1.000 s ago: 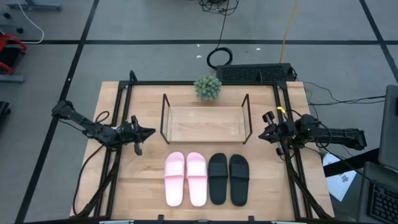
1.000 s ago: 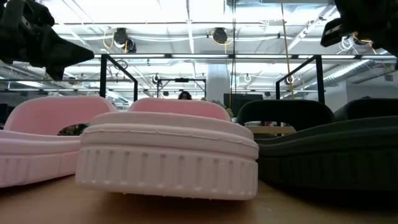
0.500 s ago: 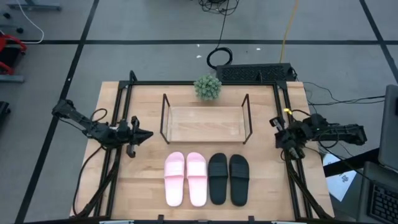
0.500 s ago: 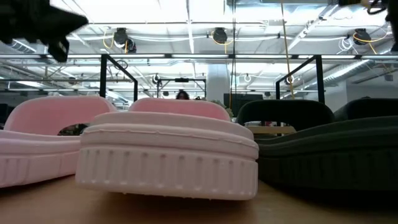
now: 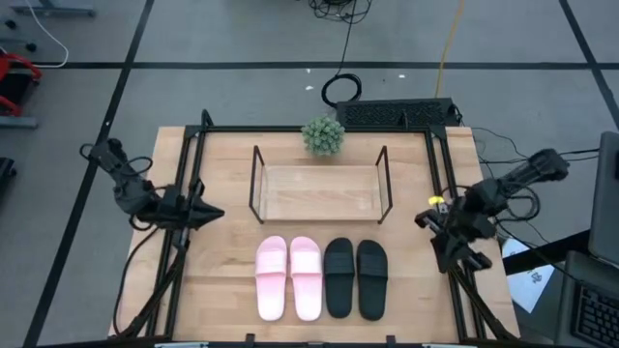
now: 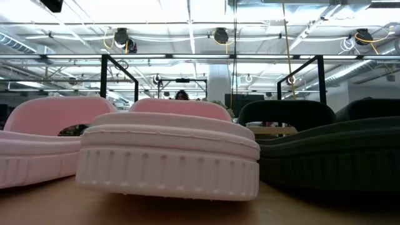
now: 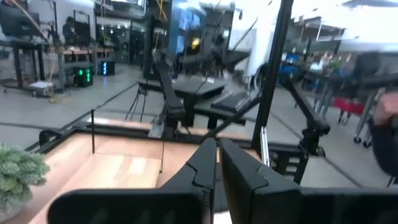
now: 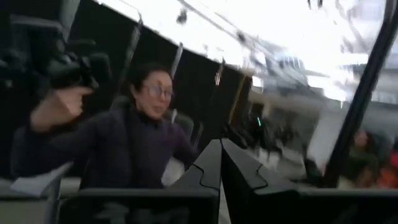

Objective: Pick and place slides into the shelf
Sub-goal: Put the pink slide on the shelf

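Observation:
The light pink pair of slides [image 5: 288, 277] and the matte black pair [image 5: 355, 278] lie side by side, soles down, on the tabletop near its front edge. They fill the low view, pink [image 6: 169, 156] and black [image 6: 337, 150]. The shelf [image 5: 319, 191] stands behind them with its board bare. My left gripper [image 5: 219, 214] is shut and empty at the table's left side, pointing at the shelf [image 7: 124, 168]. My right gripper [image 8: 219, 162] is shut and empty at the table's right edge, on the folded right arm [image 5: 474, 208]. It faces the room.
A small green plant [image 5: 322, 135] stands behind the shelf at the table's far edge. Black frame rails [image 5: 193, 174] run along the table's left and right sides. A person [image 8: 130, 137] shows beyond the table in the right wrist view.
Both grippers have risen out of the low view's top. My left gripper has drawn back toward the table's left edge. My right arm has folded back toward the right edge, and its gripper has turned away from the table to face the room.

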Robot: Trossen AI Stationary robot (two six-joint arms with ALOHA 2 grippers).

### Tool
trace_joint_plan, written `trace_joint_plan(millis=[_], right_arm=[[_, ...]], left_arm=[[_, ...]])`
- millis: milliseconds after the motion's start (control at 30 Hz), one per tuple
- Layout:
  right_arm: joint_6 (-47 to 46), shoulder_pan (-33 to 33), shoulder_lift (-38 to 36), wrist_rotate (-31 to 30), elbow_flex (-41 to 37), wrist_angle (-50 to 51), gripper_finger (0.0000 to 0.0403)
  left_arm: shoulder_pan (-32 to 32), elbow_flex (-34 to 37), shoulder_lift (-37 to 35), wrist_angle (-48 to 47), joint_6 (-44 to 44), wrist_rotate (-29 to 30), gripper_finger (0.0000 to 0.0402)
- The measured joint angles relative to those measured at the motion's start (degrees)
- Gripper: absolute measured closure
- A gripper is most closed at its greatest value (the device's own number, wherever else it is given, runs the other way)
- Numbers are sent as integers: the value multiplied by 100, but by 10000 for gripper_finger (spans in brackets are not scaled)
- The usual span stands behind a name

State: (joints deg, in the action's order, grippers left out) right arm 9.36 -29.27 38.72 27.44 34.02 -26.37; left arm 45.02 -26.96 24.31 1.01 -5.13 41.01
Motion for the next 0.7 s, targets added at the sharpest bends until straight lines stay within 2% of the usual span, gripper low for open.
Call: trace_joint_plan(millis=[100,200,267,433,567,700], right_arm=[[189,-556,342,-1340,523,990,403],[364,-1034,691,-2565,740,1205,403],[515,-1284,836,-3028,819,1158,403],[777,-1783,1068,-3934,827,1134,403],[1081,-2082,1194,-4357,831,1049,403],[1521,-2281,1252,-4417,831,990,403]], left_arm=[[271,-136,642,-6,-303,127,381],[496,-256,1305,-10,-777,231,381],[595,-389,1731,-28,-940,335,381],[616,-1013,2578,-83,-890,369,381],[618,-1602,3173,-134,-1171,288,381],[606,-2021,3913,-52,-1459,894,381]])
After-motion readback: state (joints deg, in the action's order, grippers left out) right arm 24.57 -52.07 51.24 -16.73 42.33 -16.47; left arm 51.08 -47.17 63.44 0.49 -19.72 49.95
